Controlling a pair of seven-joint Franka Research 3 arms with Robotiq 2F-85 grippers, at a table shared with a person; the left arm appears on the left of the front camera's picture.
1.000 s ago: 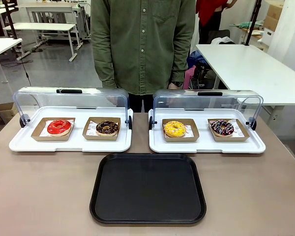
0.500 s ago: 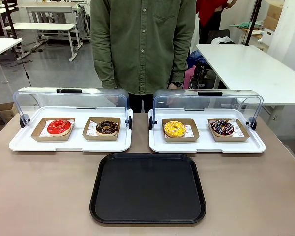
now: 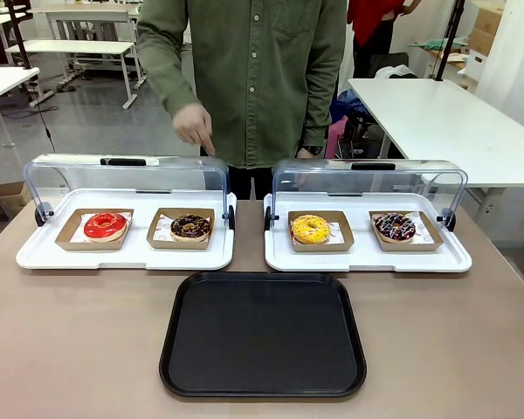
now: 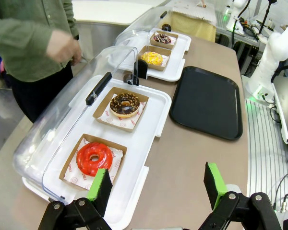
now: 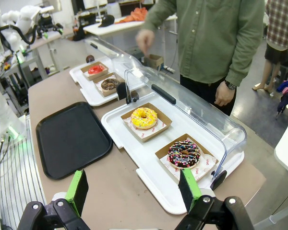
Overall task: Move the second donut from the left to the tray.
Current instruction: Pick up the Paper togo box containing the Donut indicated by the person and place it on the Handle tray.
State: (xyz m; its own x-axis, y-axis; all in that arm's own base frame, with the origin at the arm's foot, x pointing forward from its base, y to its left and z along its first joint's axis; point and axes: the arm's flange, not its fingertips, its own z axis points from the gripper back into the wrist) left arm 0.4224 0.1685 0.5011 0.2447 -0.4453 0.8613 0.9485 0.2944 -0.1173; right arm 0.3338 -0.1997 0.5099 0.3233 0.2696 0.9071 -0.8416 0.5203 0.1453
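Showing the person's hand newly raised over the clear lid (a second ago it was out of sight). The second donut from the left sits boxed in the left white case; the tray lies bare. Both the left gripper and the right gripper are spread wide, empty: the move seems about to start.

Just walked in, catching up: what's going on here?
Nothing is held yet. The chocolate-brown iced ring donut sits in its brown cardboard box on the left white tray, not on the flat black rectangular tray. The person's hand hovers by that white tray's clear domed lid. The left gripper and right gripper are open.
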